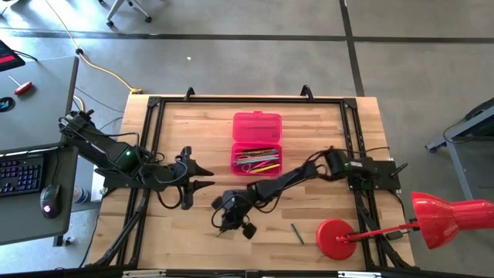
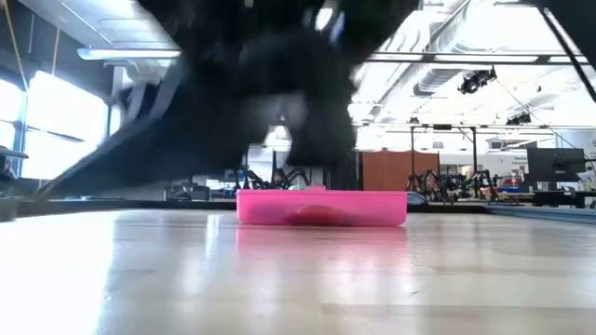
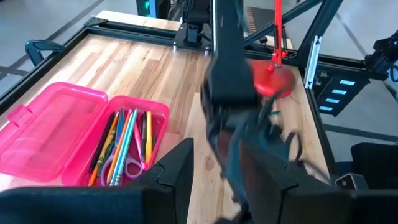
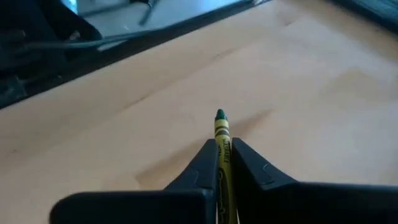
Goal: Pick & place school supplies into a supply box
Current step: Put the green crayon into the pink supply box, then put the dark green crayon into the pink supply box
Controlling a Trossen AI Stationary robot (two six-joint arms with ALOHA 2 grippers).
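One crayon [image 4: 221,146] now pinched in closed right gripper [image 4: 222,163], left gripper [image 3: 211,168] open beside; next, probably lift toward pink supply box [image 1: 257,144].

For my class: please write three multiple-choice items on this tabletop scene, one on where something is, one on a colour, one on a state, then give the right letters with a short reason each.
1. Where does the red lamp base stand?
A. inside the pink case
B. on the table's near right part
C. under the left arm

2. What colour is the tip of the crayon between the right gripper's fingers?
A. green
B. white
C. blue

3. How is the pink case now?
A. shut
B. lying upside down
C. open, lid folded back, supplies inside

Answers:
1 B: the high view shows it on the wood beside the right arm.
2 A: the right wrist view shows a green tip on a yellow wrapper, with the right gripper closed on it.
3 C: the high and left wrist views show the lid flat and pencils in the tray.
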